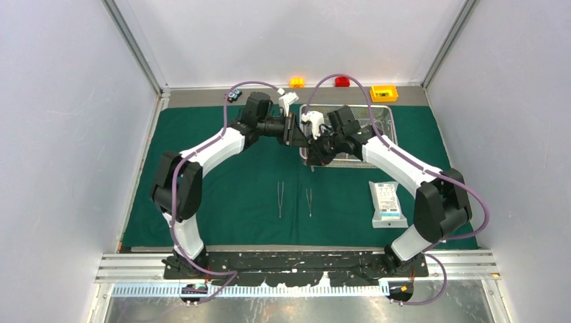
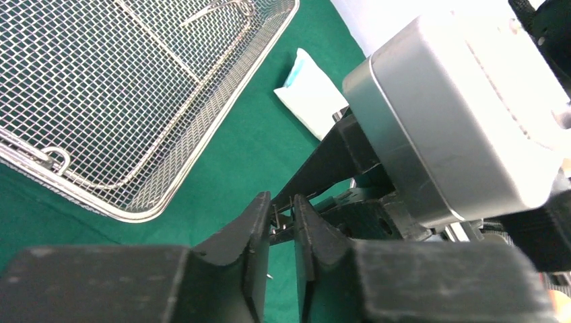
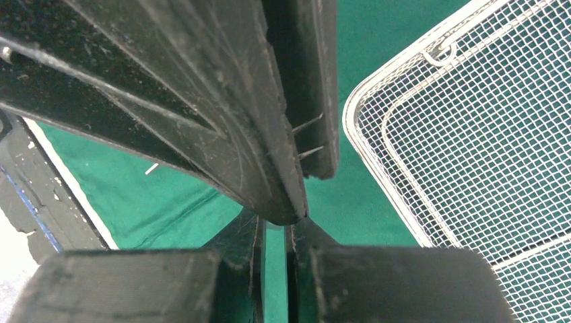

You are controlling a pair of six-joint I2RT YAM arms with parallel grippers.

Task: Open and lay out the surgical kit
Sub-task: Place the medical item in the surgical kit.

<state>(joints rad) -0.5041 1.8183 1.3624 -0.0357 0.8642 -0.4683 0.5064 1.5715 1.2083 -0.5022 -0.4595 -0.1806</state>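
Green drape [image 1: 222, 168] spread; 2 tweezers [image 1: 281, 198], white pouch [image 1: 387, 204] laid out. My left gripper [image 2: 281, 205] pinches thin silver instrument [image 2: 278, 217] beside mesh tray [image 2: 202, 156]. Right gripper [image 3: 275, 225] fingers nearly together, hold unclear. Instruments left in tray.

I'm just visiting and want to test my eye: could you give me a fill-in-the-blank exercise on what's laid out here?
The cloth drape is dark ____. ____ slim silver instruments lie side by side on the bare cloth. The flat white pouch lies nearest the ____ arm.
Missing: green; two; right.
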